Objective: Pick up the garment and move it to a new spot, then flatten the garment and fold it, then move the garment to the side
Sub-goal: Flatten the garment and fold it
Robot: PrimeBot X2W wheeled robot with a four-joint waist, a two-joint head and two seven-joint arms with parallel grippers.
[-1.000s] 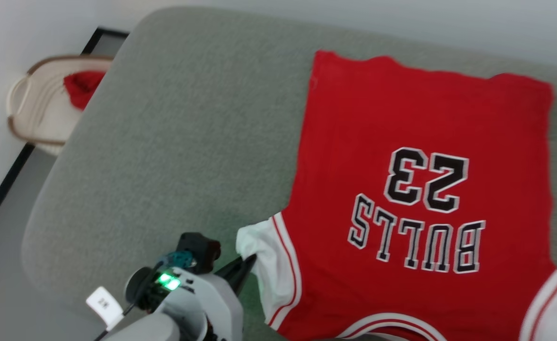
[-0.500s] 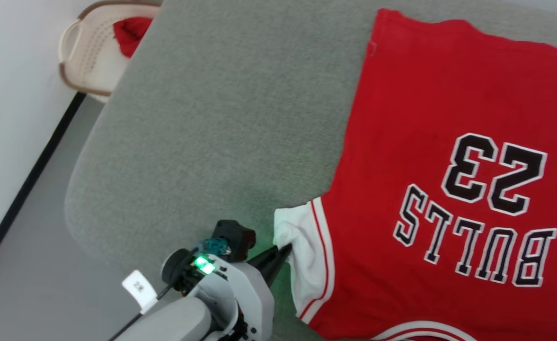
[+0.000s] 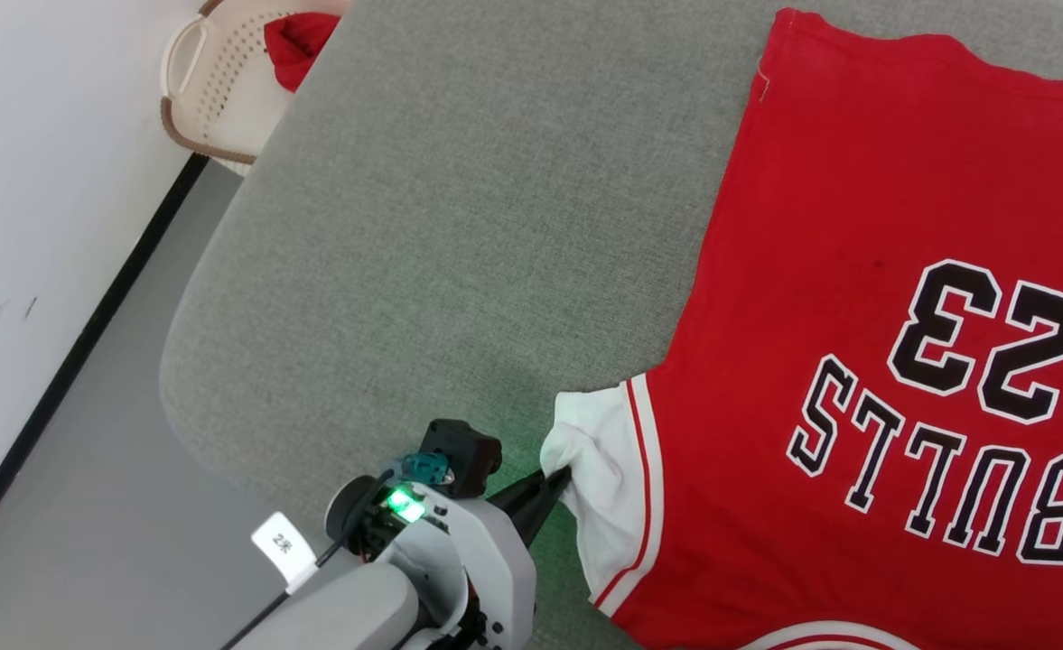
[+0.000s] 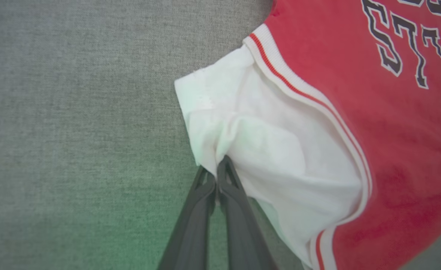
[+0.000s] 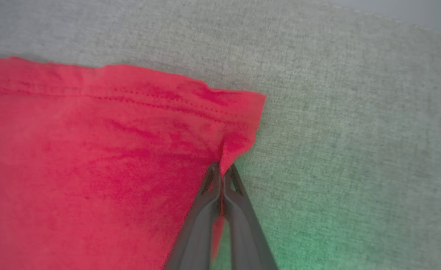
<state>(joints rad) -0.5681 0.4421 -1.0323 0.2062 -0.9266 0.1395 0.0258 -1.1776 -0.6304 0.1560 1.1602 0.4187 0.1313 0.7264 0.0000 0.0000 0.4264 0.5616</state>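
garment on cushion | left gripper pinches sleeve | right gripper pinches hem corner

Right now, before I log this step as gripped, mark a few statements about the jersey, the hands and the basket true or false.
1. The left hand is shut on the white sleeve of the garment. True.
2. The right hand hangs open, holding nothing. False: it is pinched shut on the garment's red hem corner.
3. The BULLS 23 lettering faces up. True.
4. The basket is empty. False: a red cloth lies in it.
5. The garment is folded in half. False: it lies spread out.
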